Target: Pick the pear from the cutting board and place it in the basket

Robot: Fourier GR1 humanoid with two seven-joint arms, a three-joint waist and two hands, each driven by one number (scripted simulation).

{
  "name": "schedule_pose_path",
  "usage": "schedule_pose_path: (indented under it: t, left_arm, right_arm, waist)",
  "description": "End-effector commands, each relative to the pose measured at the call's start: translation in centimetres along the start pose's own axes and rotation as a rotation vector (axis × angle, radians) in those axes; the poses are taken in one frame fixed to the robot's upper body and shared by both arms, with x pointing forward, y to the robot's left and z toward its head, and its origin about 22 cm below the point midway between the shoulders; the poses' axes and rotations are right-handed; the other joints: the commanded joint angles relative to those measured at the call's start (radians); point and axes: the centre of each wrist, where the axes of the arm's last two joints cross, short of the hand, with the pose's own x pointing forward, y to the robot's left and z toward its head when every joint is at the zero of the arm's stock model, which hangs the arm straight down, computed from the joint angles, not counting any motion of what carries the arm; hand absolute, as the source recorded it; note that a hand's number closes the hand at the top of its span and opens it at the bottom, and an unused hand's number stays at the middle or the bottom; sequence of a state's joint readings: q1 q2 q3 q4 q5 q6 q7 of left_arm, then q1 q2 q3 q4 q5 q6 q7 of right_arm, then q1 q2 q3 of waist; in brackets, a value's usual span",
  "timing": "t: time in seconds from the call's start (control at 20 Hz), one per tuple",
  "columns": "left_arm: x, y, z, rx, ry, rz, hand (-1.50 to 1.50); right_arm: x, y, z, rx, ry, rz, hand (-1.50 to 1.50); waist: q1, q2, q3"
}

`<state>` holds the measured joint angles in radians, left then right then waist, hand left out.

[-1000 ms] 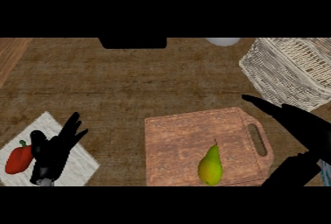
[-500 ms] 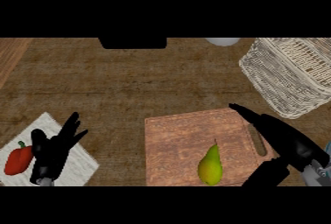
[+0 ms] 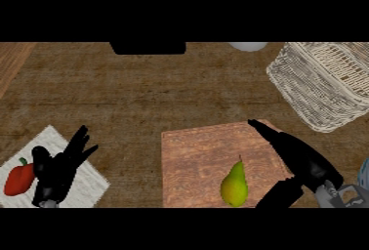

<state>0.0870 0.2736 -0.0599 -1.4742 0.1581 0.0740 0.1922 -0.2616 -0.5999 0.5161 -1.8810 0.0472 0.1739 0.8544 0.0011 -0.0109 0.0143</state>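
Note:
A yellow-green pear lies stem-up on the brown cutting board, near its lower middle. My right hand is over the board's right side, just right of the pear, open with fingers stretched up-left and thumb low beside the fruit. No contact with the pear shows. The pale wicker basket stands at the upper right. My left hand rests open at the lower left, fingers up.
A red pepper lies on a white cloth under my left hand. A dark object and a pale round one sit at the counter's far edge.
My right hand has moved left and down from beside the basket onto the board, closing in on the pear. The left hand and the pear stayed put.

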Motion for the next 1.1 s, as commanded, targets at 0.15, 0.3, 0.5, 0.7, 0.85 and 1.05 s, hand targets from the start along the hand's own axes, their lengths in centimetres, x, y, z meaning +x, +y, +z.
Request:
schedule_pose_path:
  t: [0.15, 0.3, 0.5, 0.7, 0.85, 1.05]
  left_arm:
    - [-1.9, 1.4, 0.3, -0.01, 0.186, -0.018, 0.0]
    - [-2.9, -0.2, 0.6, -0.016, 0.181, -0.016, 0.0]
    - [-1.6, 1.4, 0.8, -0.01, 0.177, -0.029, 0.0]
    - [-2.5, 0.2, 0.4, -0.003, 0.174, -0.019, 0.0]
    - [-5.0, -1.2, 0.7, -0.005, 0.188, 0.004, 0.0]
    - [-3.4, -0.3, 1.3, -0.012, 0.169, -0.023, 0.0]
  right_arm:
    - [0.3, 1.2, -1.1, 0.001, -0.009, 0.012, -1.5]
    - [0.6, 3.2, -2.2, 0.063, 0.049, 0.047, -1.5]
    - [-0.1, 4.7, -2.5, 0.102, 0.07, 0.074, -1.5]
    - [-0.3, 5.7, -2.7, 0.096, 0.065, 0.064, -1.5]
    - [-0.7, 4.5, -2.2, 0.087, 0.048, 0.056, -1.5]
    - [1.0, 5.5, -3.7, 0.073, 0.043, 0.057, -1.5]
  waist:
    - [0.003, 0.012, -0.014]
    - [0.005, 0.013, -0.014]
    - [0.004, 0.012, -0.014]
    - [-0.002, 0.011, -0.014]
    - [-0.01, 0.012, -0.015]
    - [0.005, 0.011, -0.014]
